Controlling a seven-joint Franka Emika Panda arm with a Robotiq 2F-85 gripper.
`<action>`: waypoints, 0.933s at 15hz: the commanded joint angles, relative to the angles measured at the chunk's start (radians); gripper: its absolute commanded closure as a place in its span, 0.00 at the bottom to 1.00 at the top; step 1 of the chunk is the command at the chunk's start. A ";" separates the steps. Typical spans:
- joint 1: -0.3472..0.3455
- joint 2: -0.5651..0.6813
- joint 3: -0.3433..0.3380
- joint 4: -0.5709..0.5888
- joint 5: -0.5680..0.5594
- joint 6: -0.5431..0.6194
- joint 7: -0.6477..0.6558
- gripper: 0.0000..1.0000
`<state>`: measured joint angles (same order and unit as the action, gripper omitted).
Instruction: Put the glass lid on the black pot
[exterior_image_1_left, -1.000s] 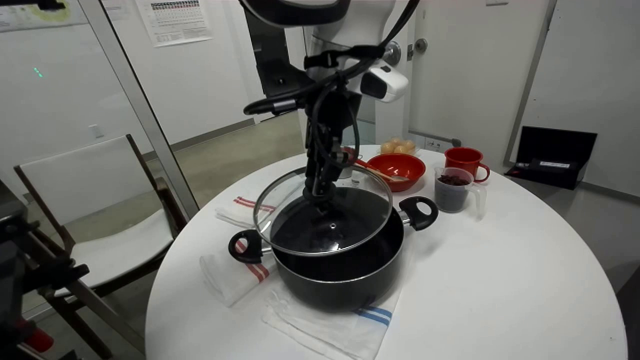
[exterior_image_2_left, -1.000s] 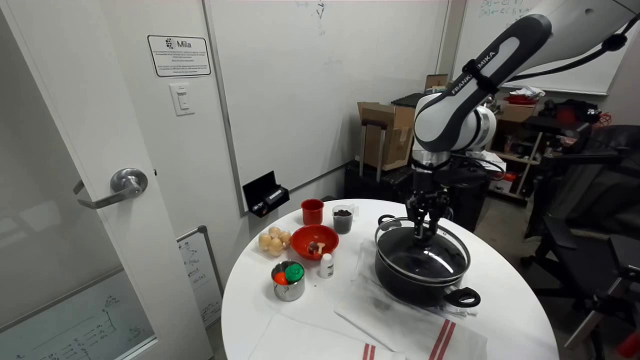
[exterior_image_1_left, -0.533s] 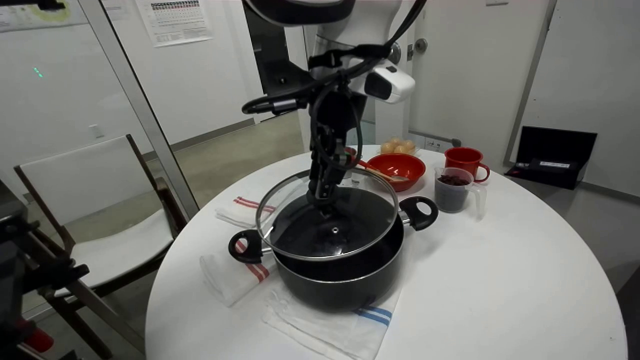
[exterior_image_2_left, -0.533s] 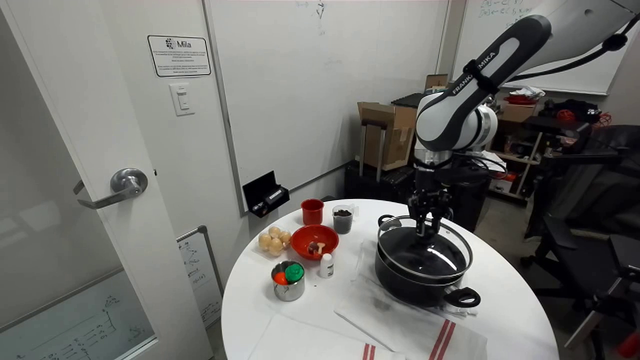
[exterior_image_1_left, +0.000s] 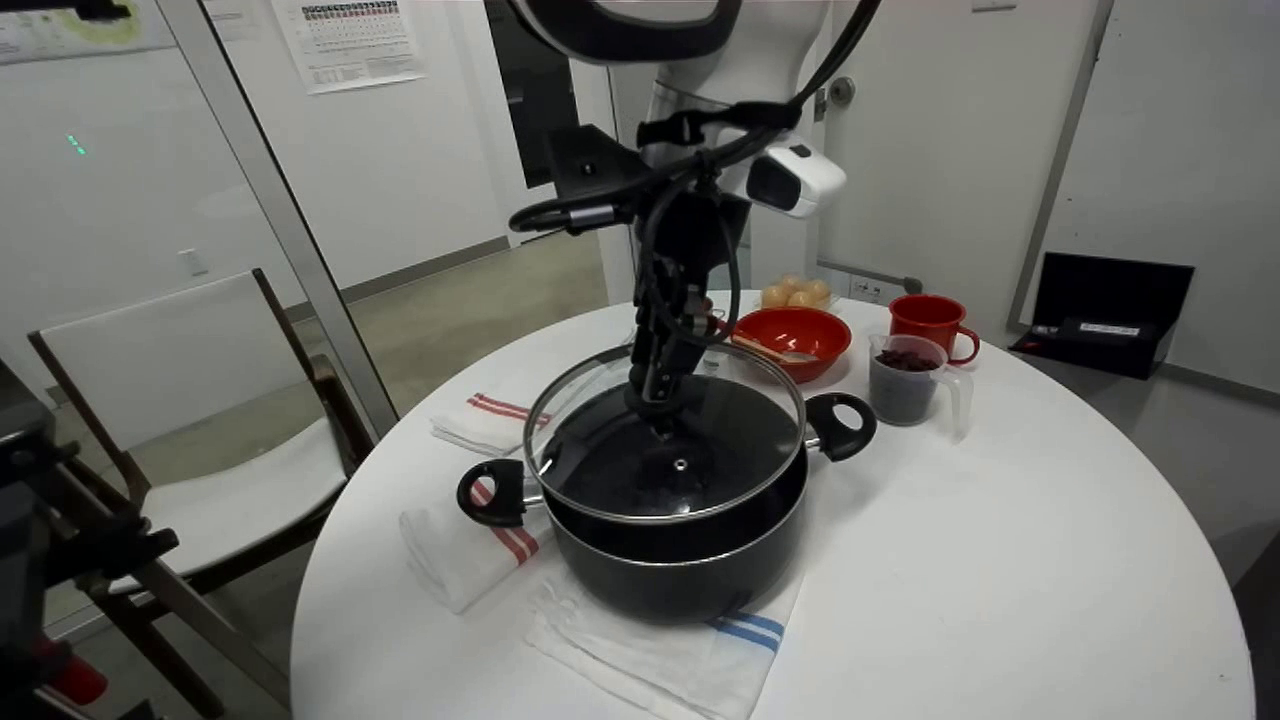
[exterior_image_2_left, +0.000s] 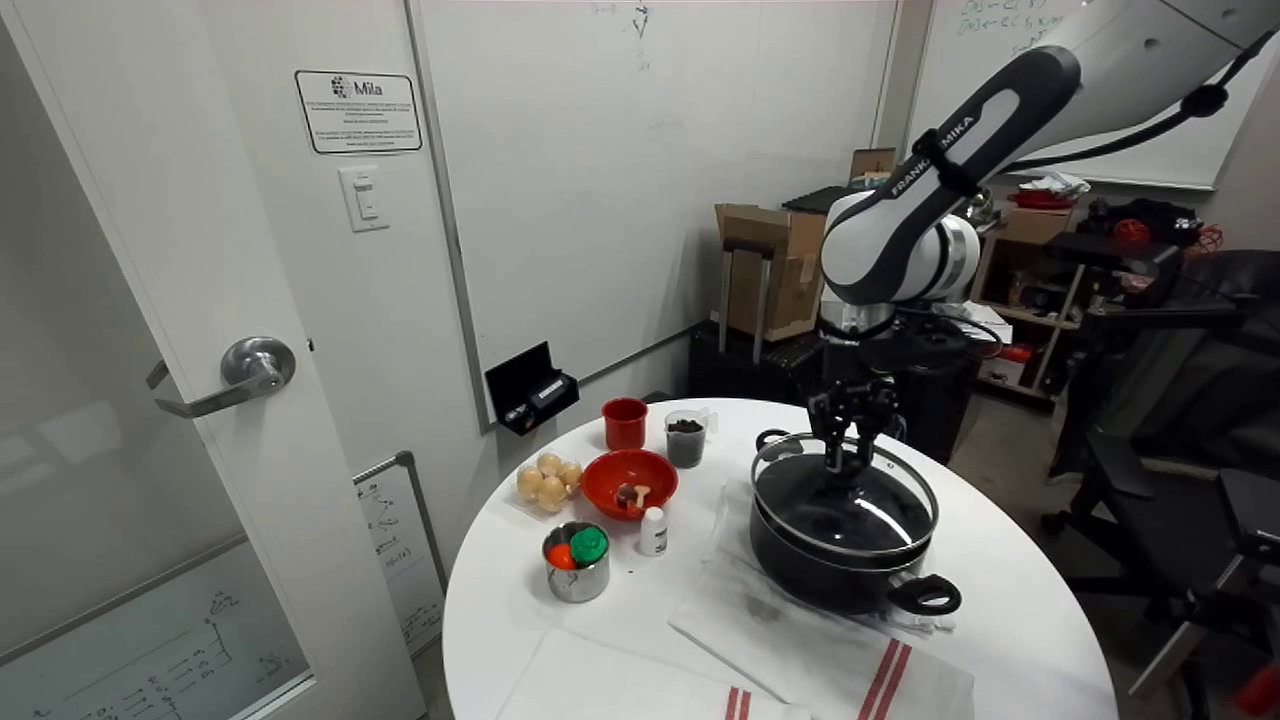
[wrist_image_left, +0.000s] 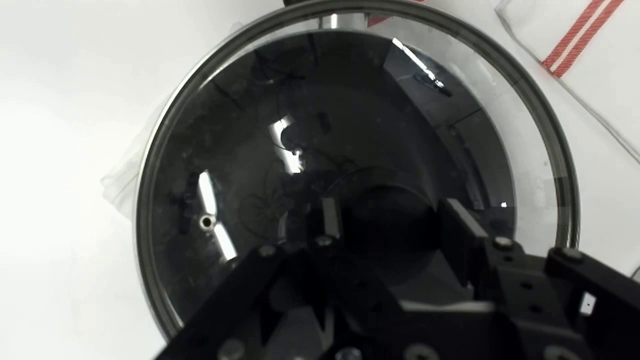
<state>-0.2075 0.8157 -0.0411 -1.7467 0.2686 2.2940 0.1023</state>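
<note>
The tool (exterior_image_2_left: 849, 460) clasps the dark knob (wrist_image_left: 392, 220) of a glass lid (exterior_image_1_left: 720, 450), holding it directly beneath, over a black cooking pot (exterior_image_1_left: 680, 590) farther below on a blue-striped towel (exterior_image_1_left: 675, 672)

At lower centre, the gripper (wrist_image_left: 392, 220) clasps the dark knob (wrist_image_left: 390, 240) of the glass lid (wrist_image_left: 285, 145), which fills mid-frame. The black pot (wrist_image_left: 345, 95) shows through it; a red-striped towel (wrist_image_left: 582, 42) lies upper right, white tabletop (wrist_image_left: 60, 150) left.
</note>
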 joint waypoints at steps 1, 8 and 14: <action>0.001 0.052 -0.007 0.096 0.003 -0.075 0.025 0.75; -0.031 0.108 0.000 0.132 0.026 -0.081 0.011 0.75; -0.036 0.124 0.003 0.146 0.032 -0.085 0.012 0.75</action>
<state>-0.2362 0.9325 -0.0425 -1.6341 0.2825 2.2423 0.1082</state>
